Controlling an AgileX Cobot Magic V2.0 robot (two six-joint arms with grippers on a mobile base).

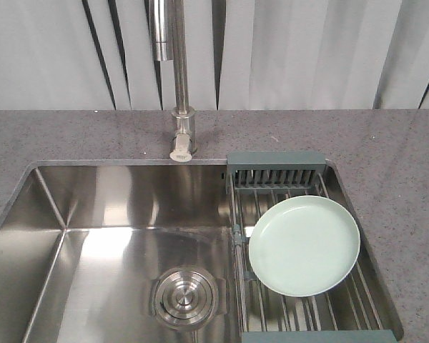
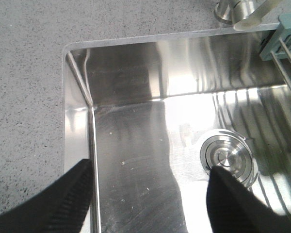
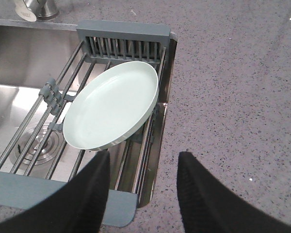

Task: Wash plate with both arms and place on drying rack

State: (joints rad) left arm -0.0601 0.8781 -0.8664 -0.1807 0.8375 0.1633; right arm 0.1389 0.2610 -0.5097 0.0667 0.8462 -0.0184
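The pale mint-green plate (image 1: 304, 245) lies face up on the rods of the drying rack (image 1: 275, 161), which spans the right end of the sink. In the right wrist view the plate (image 3: 111, 104) sits just beyond my right gripper (image 3: 144, 155), which is open and empty over the rack's near right corner and the counter edge. The rack's slotted end (image 3: 123, 30) is behind the plate. My left gripper (image 2: 151, 166) is open with nothing in it, above the sink's left half. Only a dark bit of my left arm shows in the front view, at its left edge.
A steel sink (image 1: 114, 200) with a round drain (image 1: 186, 295) fills the middle. The drain (image 2: 229, 158) lies by my left gripper's right finger. A tall faucet (image 1: 179, 71) stands behind the sink. Speckled grey counter (image 3: 233, 97) surrounds it, with curtains behind.
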